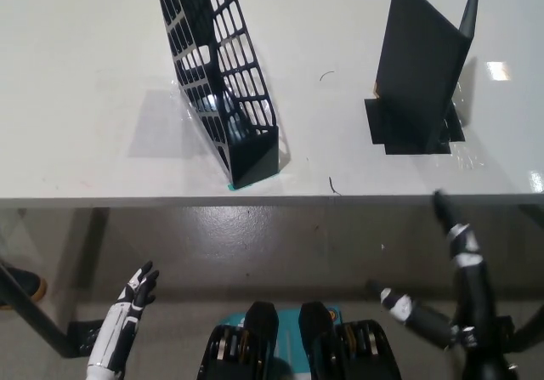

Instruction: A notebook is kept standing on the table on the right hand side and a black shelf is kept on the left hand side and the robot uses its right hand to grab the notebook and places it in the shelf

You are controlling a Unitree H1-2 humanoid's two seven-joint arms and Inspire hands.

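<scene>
A: Notebook [422, 65] stands half open on the right of the surface [85, 74], covers splayed, likely so it stays upright for a side grasp.

B: Right robot hand [459, 269]?

A: Below the surface edge, fingers apart, holding nothing. Grasp not yet begun.

B: Shelf [225, 74]?

A: Black mesh, on the left, well apart from the notebook, open top ready to receive it. Left robot hand [136, 295] rests low, fingers spread.
</scene>
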